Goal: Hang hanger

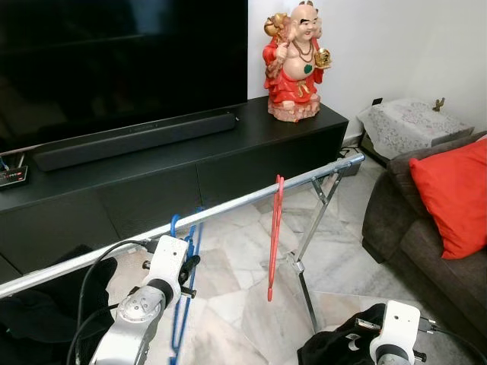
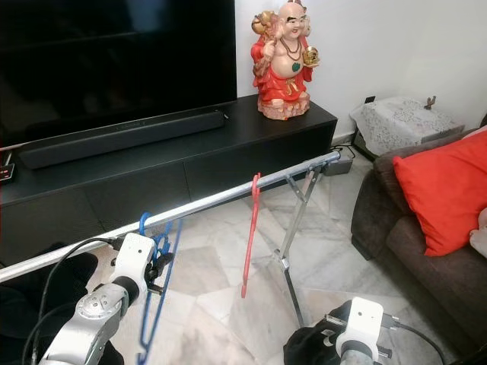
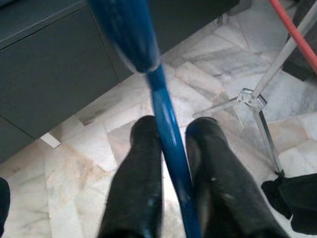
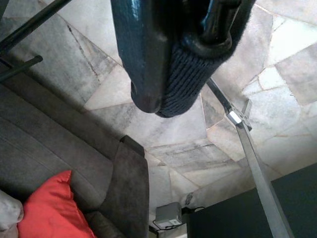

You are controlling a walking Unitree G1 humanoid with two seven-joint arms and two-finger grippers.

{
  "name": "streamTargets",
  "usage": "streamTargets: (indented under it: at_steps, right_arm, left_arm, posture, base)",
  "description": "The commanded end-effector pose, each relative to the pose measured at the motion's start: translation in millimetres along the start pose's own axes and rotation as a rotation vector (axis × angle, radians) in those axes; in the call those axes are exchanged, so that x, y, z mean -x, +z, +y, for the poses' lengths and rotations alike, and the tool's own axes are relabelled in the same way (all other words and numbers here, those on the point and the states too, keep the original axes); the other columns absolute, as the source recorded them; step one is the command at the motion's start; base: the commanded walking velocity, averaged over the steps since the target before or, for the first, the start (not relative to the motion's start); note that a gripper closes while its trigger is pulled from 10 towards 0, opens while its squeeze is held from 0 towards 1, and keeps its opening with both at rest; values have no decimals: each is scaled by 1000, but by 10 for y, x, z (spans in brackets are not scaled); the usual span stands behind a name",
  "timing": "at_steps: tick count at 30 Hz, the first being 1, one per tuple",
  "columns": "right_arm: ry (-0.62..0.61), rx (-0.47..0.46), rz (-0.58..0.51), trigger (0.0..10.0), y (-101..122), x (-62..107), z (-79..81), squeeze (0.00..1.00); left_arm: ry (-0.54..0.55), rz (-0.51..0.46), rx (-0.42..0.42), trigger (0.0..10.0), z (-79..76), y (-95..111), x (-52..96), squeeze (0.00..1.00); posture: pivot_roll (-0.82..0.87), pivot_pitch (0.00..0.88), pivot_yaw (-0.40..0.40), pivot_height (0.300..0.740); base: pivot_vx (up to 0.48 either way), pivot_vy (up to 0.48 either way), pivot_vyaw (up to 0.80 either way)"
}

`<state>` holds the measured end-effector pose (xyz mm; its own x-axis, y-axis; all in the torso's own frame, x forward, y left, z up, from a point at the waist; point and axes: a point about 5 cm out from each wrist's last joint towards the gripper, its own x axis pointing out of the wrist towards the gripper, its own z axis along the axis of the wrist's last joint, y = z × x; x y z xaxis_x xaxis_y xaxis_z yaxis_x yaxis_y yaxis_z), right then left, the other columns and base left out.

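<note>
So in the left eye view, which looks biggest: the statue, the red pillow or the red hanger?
Largest to smallest, as they look:
1. Red pillow
2. Statue
3. Red hanger, long but very thin

The pillow sits nearer the camera, so real sizes are unsure.

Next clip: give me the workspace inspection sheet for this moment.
Surface: marble tile floor, under a slanted metal rail on a folding stand.
Job's things: blue hanger hooked on the rail; red hanger hanging further along it.
Clutter: dark garment held low at right.
Grippers: left gripper jaws shut on the blue hanger; right gripper jaws shut on the dark garment.
Cables: black cable looping along the left arm.
Surroundings: TV cabinet, soundbar, red figurine, sofa with red cushion.
</note>
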<state>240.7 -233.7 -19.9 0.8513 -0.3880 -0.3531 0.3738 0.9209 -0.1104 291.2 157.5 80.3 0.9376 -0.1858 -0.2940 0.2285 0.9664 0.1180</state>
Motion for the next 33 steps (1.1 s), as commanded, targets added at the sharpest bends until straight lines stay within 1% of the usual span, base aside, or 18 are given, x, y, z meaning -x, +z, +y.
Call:
streamTargets:
  at_steps: [1,9,14,16,18,20,23,28,30,32,33]
  right_arm:
    - [7,-3,4,10000,6,-6,27,0]
    - [9,-3,6,10000,5,-6,30,0]
    - [10,-1,8,10000,4,-8,25,0]
    - [10,-1,8,10000,5,-9,24,0]
    - [13,0,8,10000,8,-11,24,0]
    - [14,1,7,10000,9,-11,27,0]
    - [16,2,7,10000,10,-12,27,0]
    - [19,5,8,10000,7,-11,23,0]
    - [19,5,7,10000,7,-10,23,0]
    - [19,7,7,10000,5,-9,19,0]
    - [19,7,7,10000,5,-9,19,0]
  left_arm:
    - [3,17,-21,0,11,-34,4,0]
    - [-1,31,-21,0,-6,-93,21,0]
    - [5,8,1,0,-11,-92,44,0]
    - [16,-11,12,0,-1,-85,60,0]
    - [48,-62,31,0,40,-47,97,0]
    - [66,-85,44,0,65,-30,113,0]
    - [102,-147,69,0,116,22,158,0]
    - [132,-212,91,0,169,62,238,0]
    - [134,-218,91,0,177,57,262,0]
    - [116,-224,48,0,184,9,329,0]
    - [116,-224,48,0,184,9,329,0]
  posture:
    - [152,36,21,740]
    - [152,36,21,740]
    - [150,37,20,740]
    - [149,36,19,740]
    - [150,37,18,740]
    - [151,39,15,740]
    - [153,41,13,740]
    - [152,42,12,740]
    - [152,43,11,740]
    - [153,44,10,740]
    - [153,44,10,740]
  base:
    - [0,0,0]
    - [0,0,0]
    - [0,0,0]
    - [0,0,0]
    - [0,0,0]
    - [0,0,0]
    - [0,0,0]
    - [0,0,0]
    - [0,0,0]
    - [0,0,0]
    - [0,0,0]
